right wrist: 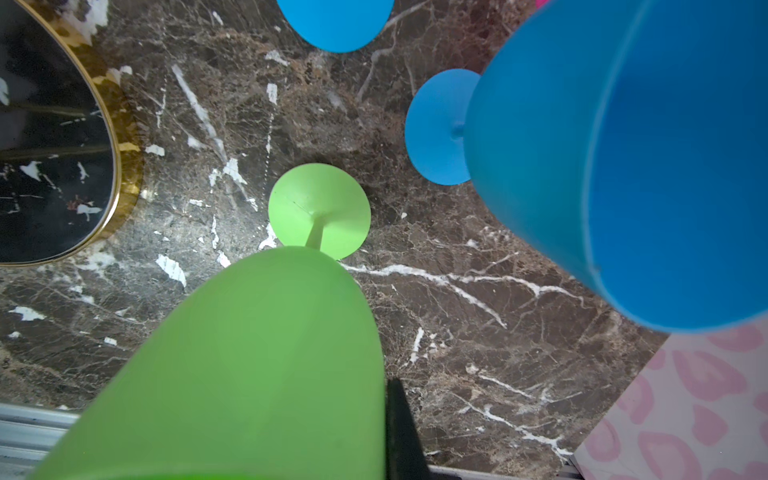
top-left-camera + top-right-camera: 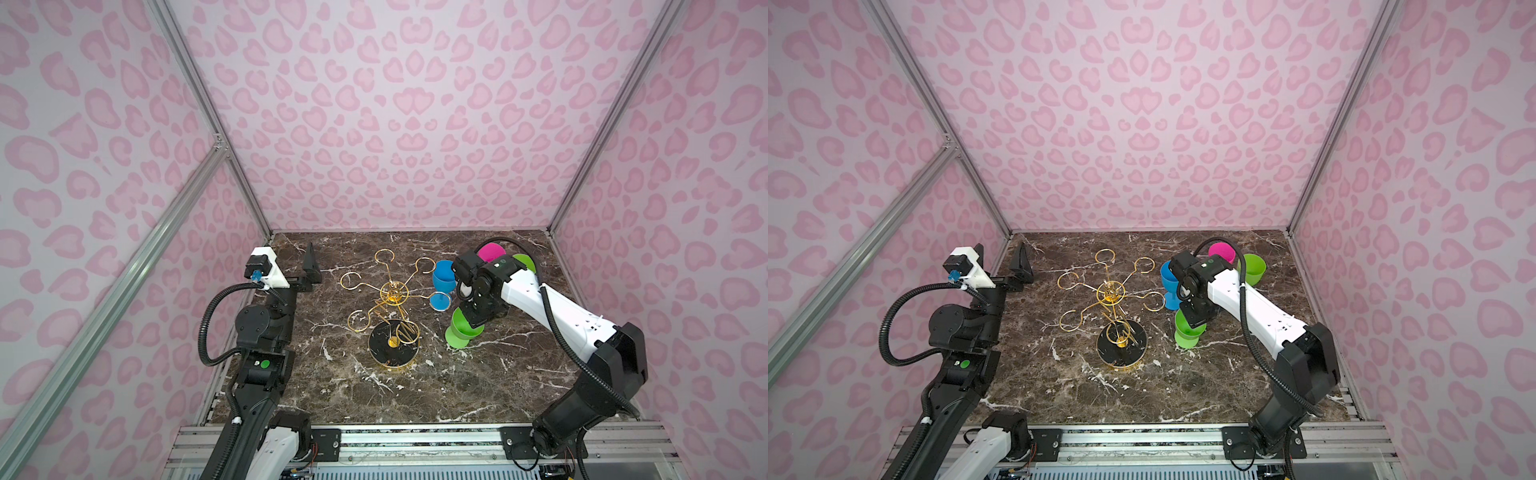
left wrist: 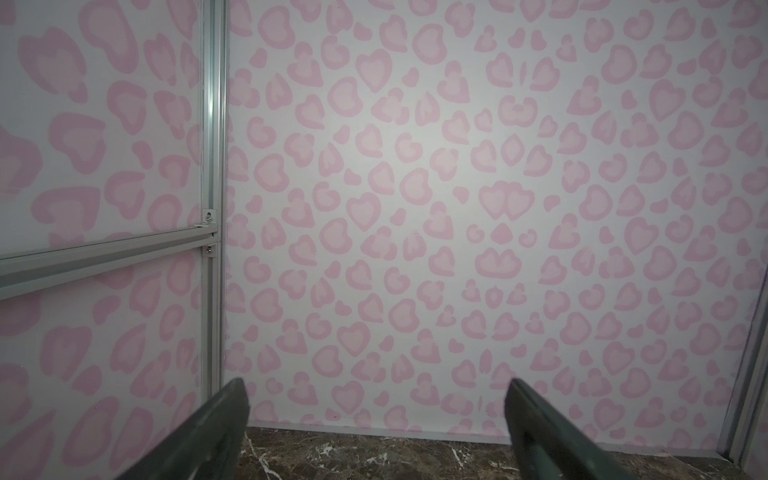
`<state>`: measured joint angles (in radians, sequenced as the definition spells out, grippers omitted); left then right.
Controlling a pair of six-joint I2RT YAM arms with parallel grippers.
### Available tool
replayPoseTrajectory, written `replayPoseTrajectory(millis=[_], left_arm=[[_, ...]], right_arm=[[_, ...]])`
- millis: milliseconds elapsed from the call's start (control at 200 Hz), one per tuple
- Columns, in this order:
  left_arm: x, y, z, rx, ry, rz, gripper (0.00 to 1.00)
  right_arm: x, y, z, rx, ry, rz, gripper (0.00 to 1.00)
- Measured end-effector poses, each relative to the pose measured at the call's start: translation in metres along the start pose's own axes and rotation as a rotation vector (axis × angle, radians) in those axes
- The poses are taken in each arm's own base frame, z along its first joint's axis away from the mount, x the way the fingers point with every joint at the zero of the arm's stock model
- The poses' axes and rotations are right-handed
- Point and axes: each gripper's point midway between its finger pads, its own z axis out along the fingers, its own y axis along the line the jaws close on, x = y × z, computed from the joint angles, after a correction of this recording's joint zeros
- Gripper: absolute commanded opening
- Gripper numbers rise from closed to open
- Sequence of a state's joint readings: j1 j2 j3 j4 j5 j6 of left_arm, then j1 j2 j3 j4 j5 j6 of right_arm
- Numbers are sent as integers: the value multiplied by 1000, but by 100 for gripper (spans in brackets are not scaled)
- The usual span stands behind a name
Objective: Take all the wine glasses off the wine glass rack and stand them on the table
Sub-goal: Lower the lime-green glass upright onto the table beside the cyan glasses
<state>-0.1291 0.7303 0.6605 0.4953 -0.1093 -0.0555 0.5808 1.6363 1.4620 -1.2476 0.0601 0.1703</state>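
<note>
Since green glass is already off rack, just right of its base, the step in hand looks like set-down. Right gripper is pinched tight on bowl rim, one finger outside the wall. Can't tell if foot sits flat on table. Best: lower straight, stem upright, release only once foot is seated, lift clear without nudging blue glass just beside. Left gripper spread wide, empty, well apart.
</note>
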Motion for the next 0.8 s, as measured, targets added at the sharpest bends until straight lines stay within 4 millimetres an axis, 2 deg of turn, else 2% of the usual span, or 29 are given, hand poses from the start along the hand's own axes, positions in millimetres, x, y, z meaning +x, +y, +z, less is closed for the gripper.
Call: replayPoseTrajectory(millis=[110, 240, 390, 440, 515, 560, 665, 730, 800], left_arm=[[5, 3, -1, -10, 9, 6, 97], [10, 7, -1, -23, 21, 10, 97], [17, 11, 0, -35, 36, 11, 97], [19, 13, -1, -39, 39, 12, 97], [23, 14, -1, -42, 46, 13, 97], [28, 15, -3, -45, 55, 10, 97], [50, 19, -10, -56, 83, -6, 97], [71, 23, -16, -66, 118, -9, 97], [97, 26, -26, -73, 157, -17, 97]], right_arm=[[-6, 2, -1, -12, -8, -7, 22], [-20, 2, -19, -31, -78, -3, 39], [-27, -3, -37, -51, -126, 9, 50], [-28, -7, -46, -57, -153, 19, 66], [-28, -14, -67, -78, -223, 42, 81], [-27, -22, -81, -87, -276, 67, 97], [-25, -55, -108, -84, -446, 170, 98], [-19, -74, -109, -76, -520, 238, 98], [-11, -95, -101, -55, -587, 320, 98]])
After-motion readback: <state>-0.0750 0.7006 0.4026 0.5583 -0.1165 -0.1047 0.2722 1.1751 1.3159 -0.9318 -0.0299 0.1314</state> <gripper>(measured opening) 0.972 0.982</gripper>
